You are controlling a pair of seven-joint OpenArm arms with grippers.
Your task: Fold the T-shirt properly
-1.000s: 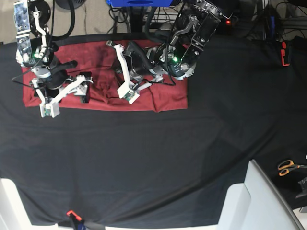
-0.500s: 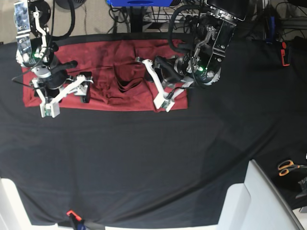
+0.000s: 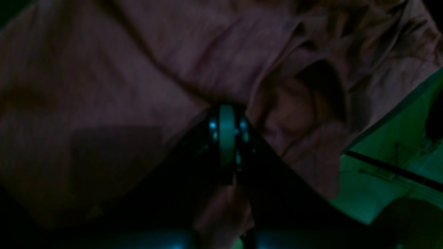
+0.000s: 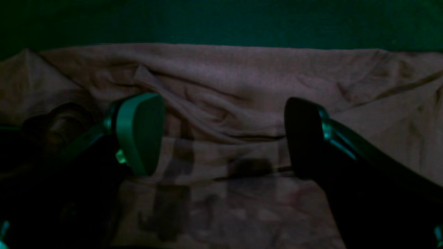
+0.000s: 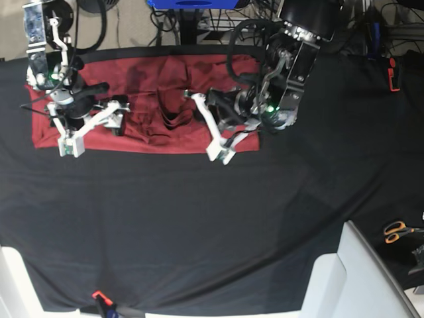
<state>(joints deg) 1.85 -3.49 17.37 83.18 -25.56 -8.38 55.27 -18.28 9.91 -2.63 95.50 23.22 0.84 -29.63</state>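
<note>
The brick-red T-shirt [image 5: 146, 126] lies spread and wrinkled at the far side of the black cloth, with a bunched fold near its middle [image 5: 173, 118]. My left gripper [image 5: 220, 156] is over the shirt's right front edge. In the left wrist view its jaws meet at the tips [image 3: 226, 116] with shirt fabric [image 3: 104, 86] pinched between them and creases running from the tip. My right gripper [image 5: 93, 132] is over the shirt's left part. In the right wrist view it [image 4: 221, 138] is wide open just above the fabric [image 4: 242, 79], holding nothing.
The black cloth [image 5: 199, 225] covers the table. Orange-handled scissors [image 5: 397, 230] lie at the right edge. A white object [image 5: 351, 278] stands at the front right, a small orange clip [image 5: 99, 296] at the front edge, and cables and a red tool [image 5: 394, 73] at the back.
My left arm has swung across the shirt from its middle to its right front edge, and the middle fold has shifted. My right arm has barely moved.
</note>
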